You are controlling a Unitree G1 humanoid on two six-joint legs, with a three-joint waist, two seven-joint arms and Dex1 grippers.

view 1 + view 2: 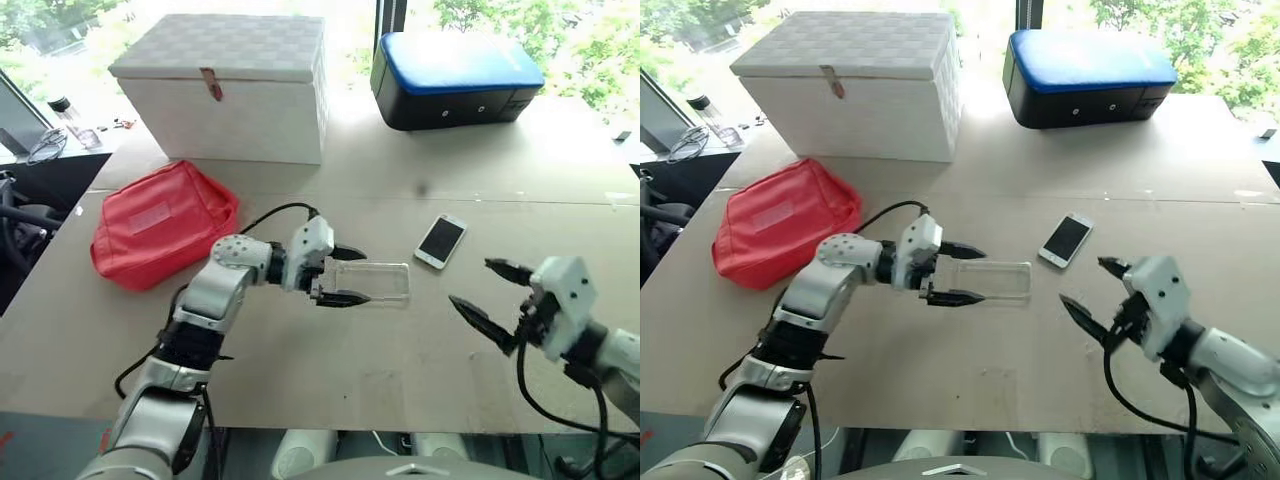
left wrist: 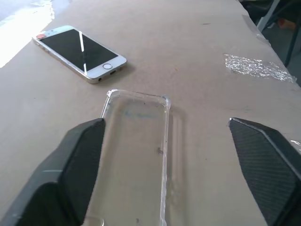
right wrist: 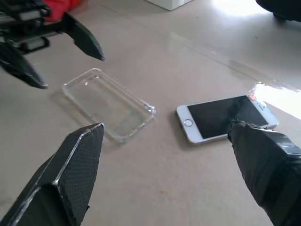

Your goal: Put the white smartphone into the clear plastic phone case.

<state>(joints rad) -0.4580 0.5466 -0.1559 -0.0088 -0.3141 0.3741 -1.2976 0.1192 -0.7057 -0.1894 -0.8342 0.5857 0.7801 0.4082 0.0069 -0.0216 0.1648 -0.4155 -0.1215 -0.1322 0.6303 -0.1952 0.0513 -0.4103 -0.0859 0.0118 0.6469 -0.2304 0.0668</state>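
Phone [image 1: 441, 241] lies flat beyond the empty, wide-open right gripper [image 1: 484, 294], nearer it than the left gripper [image 1: 340, 275], likewise open, at the case [image 1: 377, 282].

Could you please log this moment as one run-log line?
left gripper: open at clear case | right gripper: open | white smartphone: on table, uncased

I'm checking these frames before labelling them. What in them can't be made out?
- Near end of the clear plastic phone case: cut off by the left wrist view's edge, partly behind the left claw finger.
- Top end of the white smartphone: washed out by window glare in the right wrist view; its back faces the table.
- Contents of the white lidded box: lid closed.
- Contents of the red fabric pouch: closed.
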